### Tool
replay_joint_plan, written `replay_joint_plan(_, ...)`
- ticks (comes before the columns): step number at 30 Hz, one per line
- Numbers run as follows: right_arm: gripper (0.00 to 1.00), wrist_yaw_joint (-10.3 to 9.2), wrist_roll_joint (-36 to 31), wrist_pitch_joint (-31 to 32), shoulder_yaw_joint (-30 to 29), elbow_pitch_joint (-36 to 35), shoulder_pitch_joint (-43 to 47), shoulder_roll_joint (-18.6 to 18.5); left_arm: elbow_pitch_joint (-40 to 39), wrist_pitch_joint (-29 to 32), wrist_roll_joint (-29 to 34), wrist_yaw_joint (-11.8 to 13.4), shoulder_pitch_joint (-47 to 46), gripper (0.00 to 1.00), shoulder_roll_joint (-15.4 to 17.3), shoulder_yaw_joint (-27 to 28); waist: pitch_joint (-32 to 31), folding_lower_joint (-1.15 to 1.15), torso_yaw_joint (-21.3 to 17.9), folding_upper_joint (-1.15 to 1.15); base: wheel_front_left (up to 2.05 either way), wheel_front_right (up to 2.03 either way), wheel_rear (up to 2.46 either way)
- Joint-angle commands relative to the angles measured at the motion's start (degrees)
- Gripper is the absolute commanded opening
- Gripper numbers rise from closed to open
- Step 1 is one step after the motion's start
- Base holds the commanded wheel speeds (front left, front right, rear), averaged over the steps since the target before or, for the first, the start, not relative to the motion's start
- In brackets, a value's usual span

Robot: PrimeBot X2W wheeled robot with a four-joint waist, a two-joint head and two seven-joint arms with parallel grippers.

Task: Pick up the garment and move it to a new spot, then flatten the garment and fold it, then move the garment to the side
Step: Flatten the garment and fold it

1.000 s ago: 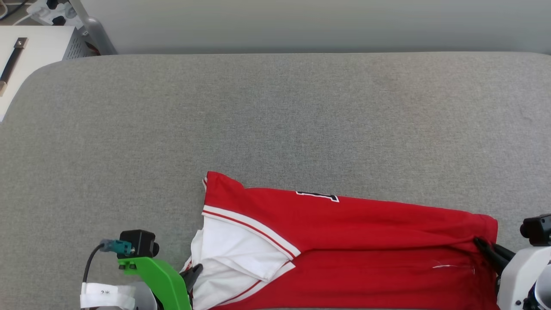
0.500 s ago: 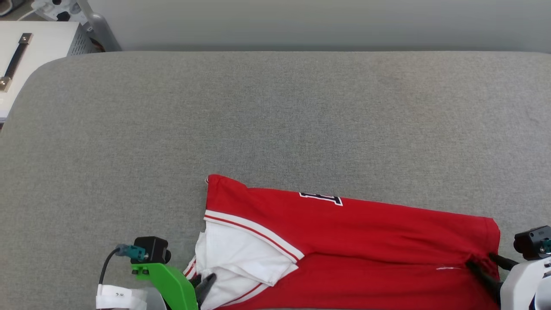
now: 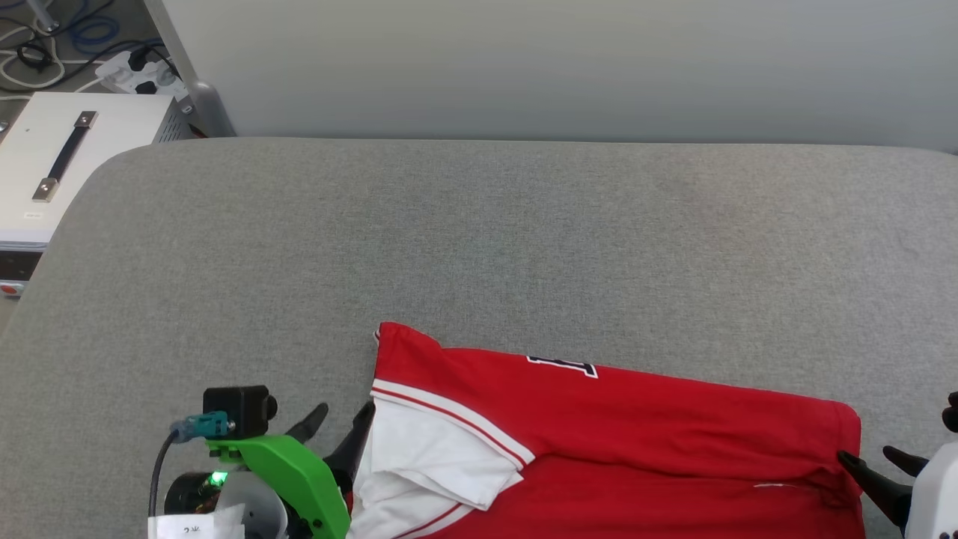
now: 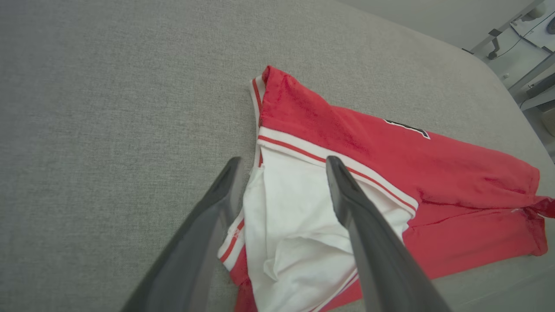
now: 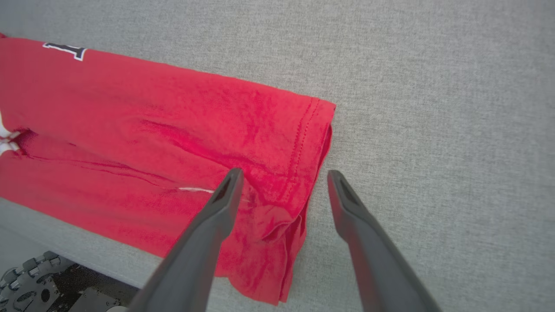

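Folding stage: garment [image 3: 636, 427] doubled lengthwise at near edge of grey desk [image 3: 479, 239]. Left pincer [image 3: 344, 418] wide at white sleeve [image 3: 426, 449], right pincer [image 3: 867, 453] wide at hem [image 3: 849, 427], both empty. Calls next for gripping the ends, folding crosswise.

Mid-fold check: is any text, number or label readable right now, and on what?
Nothing reads clearly.
Garment: black white-outlined print at the far fold, cut off, unreadable.
White tag, head view bottom left: marks too small.
White box label: too small.
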Motion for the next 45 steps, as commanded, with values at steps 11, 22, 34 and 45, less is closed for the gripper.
replay_joint_plan(11,1.00,-0.05,-2.96,11.63,-16.96,1.25,1.75,12.64,1.56,-17.09,11.73,-2.36,-4.86,1.00,-0.20,-0.31,2.04,0.00,1.17,0.00,0.00,0.00,0.00)
replay_joint_plan(22,1.00,-0.05,-6.70,20.18,-25.06,4.62,1.62,20.48,4.85,-21.92,18.35,-4.18,-4.81,1.00,-4.56,4.60,4.70,0.00,3.45,0.00,0.00,0.00,0.00)
replay_joint_plan(34,1.00,-0.05,-5.08,22.08,-21.24,3.50,1.62,24.79,6.87,-21.95,23.24,-9.19,-3.83,1.00,-8.98,11.35,6.59,0.00,5.13,0.00,0.00,0.00,0.00)
replay_joint_plan(45,0.00,-0.05,-4.47,19.33,-18.06,5.02,0.83,25.23,8.90,-21.95,25.77,-11.78,-3.83,1.00,-11.34,14.83,6.34,0.00,5.22,0.00,0.00,0.00,0.00)
